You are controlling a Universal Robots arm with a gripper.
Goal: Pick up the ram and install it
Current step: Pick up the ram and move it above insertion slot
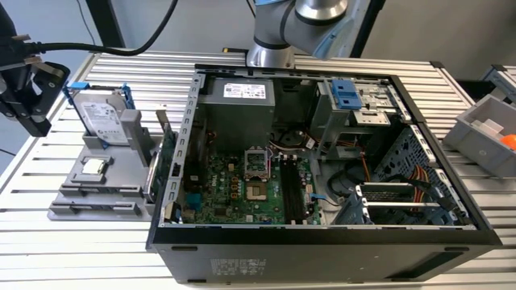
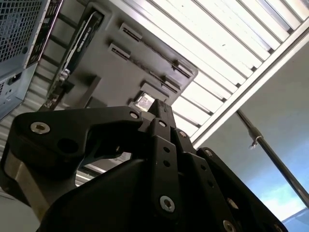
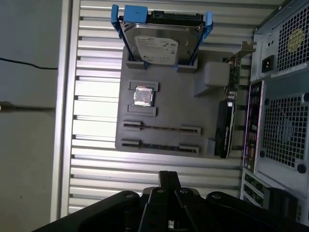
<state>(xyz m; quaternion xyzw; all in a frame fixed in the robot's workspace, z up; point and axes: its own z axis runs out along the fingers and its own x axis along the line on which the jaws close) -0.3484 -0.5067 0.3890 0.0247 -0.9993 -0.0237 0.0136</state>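
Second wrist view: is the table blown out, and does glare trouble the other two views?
In the second wrist view the table is washed near white, the gripper before it a dark mass; in the first wrist view slats beside the holder glare and the processor chip shines, yet the ram shows well; the exterior view is evenly lit, the computer case shaded inside.

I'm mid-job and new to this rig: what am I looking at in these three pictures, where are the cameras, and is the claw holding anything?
One robot arm works at a slatted table. The exterior view looks from off the arm: an open computer case, with a grey tray on that view's left. Both wrist views ride on the arm, and the black shape in them is the claw, shut and empty, near the tray. On the tray stand a hard drive, a processor chip, a graphics card and two ram sticks, untouched.
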